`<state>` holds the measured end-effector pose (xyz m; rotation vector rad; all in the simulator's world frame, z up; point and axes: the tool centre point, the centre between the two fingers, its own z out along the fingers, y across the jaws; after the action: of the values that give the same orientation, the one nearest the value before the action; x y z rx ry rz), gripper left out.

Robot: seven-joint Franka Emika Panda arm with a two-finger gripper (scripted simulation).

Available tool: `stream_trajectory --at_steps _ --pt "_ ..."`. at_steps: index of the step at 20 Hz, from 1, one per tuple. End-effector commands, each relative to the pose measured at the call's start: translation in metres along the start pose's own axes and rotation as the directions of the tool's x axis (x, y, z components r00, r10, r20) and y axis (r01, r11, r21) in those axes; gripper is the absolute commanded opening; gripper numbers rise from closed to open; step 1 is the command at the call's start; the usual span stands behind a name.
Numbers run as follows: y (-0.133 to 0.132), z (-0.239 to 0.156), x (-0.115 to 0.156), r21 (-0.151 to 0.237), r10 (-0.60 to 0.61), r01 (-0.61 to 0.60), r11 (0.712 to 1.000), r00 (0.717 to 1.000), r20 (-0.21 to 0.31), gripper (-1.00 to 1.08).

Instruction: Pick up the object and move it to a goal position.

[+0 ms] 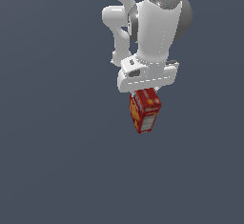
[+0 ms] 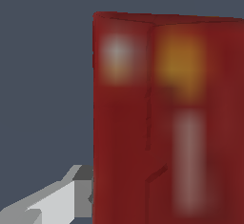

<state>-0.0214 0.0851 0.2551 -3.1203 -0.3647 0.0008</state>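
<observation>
The gripper (image 1: 144, 92) was pointing straight down under the white Panda arm (image 1: 153, 23), and it had the red cracker box (image 1: 144, 111) clamped at its top end. In the exterior view you couldn't really see the fingertips, since the wide white hand body sat right on top of the box and hid them. The box hung below the hand, a bit tilted, with its lower end leaning toward the exterior view's left. You could make out orange-yellow pictures on one side and pale label patches on the face toward the camera.

The wrist view was mostly filled with that same box (image 2: 167, 118), super close and blurry: dark red panels, a whitish patch, an orange blob, a pale stripe. One grey finger (image 2: 71, 194) was pressed against its edge.

Everything else was just a plain flat blue-grey background (image 1: 47, 161), so whether the box was off the ground wasn't clear.
</observation>
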Motion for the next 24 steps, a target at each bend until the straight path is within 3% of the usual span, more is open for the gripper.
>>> stream_trajectory --at_steps 1,24 --pt "-0.009 -0.014 0.013 0.0 0.001 -0.001 1.0 1.0 -0.001 -1.0" --pt "-0.067 -0.107 0.102 0.0 0.001 -0.001 1.0 1.0 -0.001 -1.0"
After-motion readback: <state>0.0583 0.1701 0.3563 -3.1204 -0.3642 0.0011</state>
